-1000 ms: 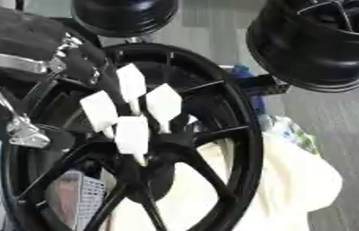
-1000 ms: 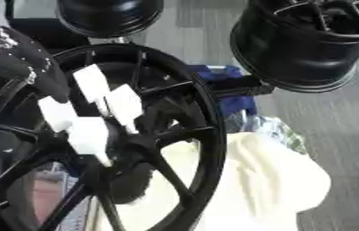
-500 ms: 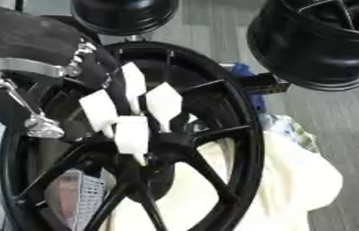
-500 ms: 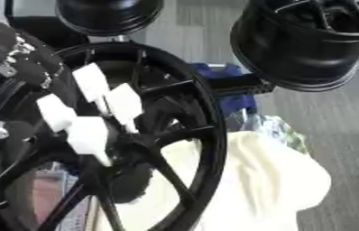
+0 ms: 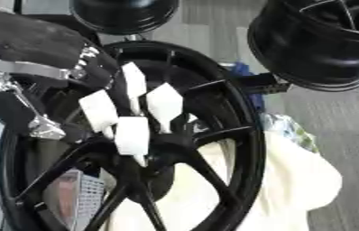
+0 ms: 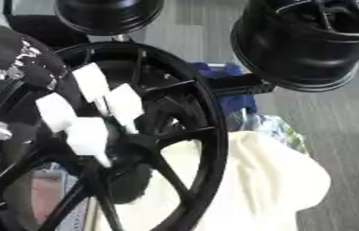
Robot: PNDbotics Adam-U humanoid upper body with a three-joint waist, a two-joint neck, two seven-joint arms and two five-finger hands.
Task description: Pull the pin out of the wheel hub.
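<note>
My left hand (image 5: pixel 127 113) is near the wheel hub (image 5: pixel 147 149). Its black fingers (image 5: pixel 131 134) are spread. I cannot see the pin.

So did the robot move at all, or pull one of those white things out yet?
The left robot hand slid a little further right across the big black wheel, closer to the white tags at its middle. It has not taken hold of any. The tags, the wheel and the cream cloth stayed put.
</note>
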